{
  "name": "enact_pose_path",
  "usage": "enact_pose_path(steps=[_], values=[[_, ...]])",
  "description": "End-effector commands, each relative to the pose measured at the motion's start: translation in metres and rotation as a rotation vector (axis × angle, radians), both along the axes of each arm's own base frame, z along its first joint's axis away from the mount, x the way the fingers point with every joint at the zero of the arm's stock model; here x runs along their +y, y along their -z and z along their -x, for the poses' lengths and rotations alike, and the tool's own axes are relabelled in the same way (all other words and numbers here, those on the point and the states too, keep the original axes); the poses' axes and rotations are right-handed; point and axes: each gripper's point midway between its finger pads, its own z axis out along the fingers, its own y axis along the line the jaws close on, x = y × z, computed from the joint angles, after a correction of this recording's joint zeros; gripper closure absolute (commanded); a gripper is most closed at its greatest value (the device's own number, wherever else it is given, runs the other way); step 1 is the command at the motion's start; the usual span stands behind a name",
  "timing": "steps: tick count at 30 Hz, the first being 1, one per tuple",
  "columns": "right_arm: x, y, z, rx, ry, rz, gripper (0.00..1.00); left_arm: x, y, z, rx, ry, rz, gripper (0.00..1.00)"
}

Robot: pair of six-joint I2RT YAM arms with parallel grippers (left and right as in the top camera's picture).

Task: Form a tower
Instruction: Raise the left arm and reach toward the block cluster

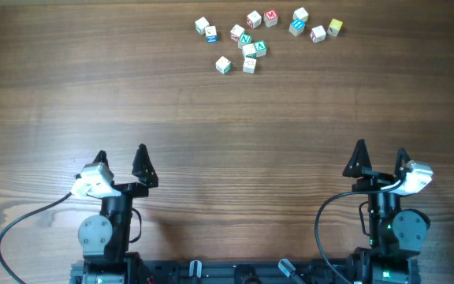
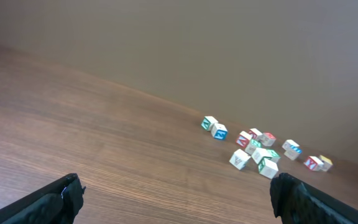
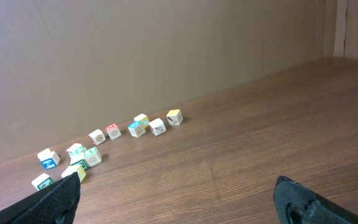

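**While both arms are hanging back, the cubes are lying unstacked**

Since nothing is stacked yet, the two cubes for the tower are sitting side by side on the wooden table (image 1: 132, 95), each on its own. From where I am standing, the blue-lettered cube (image 1: 296, 28) is showing a white body with blue edges and a blue letter on top. It is lying near the yellow cube (image 1: 335, 27), to its left, with a red-marked cube (image 1: 318, 34) sitting between the two. The green-marked cube (image 1: 300, 14) is looking paler, its marks too small to read. It is resting just beside the blue-lettered one, also left of the yellow cube and a little farther from the arms. Whether those two are touching I cannot tell. The other loose cubes (image 1: 249, 50) are lying scattered farther left of the yellow cube, showing red, green and blue marks.

The left gripper (image 1: 121, 151) is hovering well apart from the yellow cube, far to its left on the arms' side, with its fingers spread wide and holding nothing. The right gripper (image 1: 381, 148) is hovering on the arms' side too, slightly right of the yellow cube, with its fingers equally wide and empty.
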Motion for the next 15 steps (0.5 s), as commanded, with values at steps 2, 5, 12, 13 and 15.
enact_pose_path(steps=[2,5,12,13,15], values=[[0.0,0.001,0.0,0.005,-0.004,0.012,0.0,-0.011,-0.038,0.005,-0.069,0.06,-0.029,0.0],[0.0,0.001,0.0,0.005,-0.004,0.013,0.01,-0.011,-0.052,0.003,-0.062,0.06,-0.052,0.0],[0.0,0.001,0.0,0.005,-0.004,0.013,0.0,-0.017,-0.081,-0.019,0.022,0.102,-0.05,0.0],[0.0,0.001,0.0,0.005,-0.004,0.013,0.0,-0.018,-0.085,-0.024,0.034,0.107,-0.049,0.0],[0.0,0.001,0.0,0.005,-0.004,0.013,0.0,-0.021,-0.097,-0.039,0.072,0.124,-0.045,0.0]])
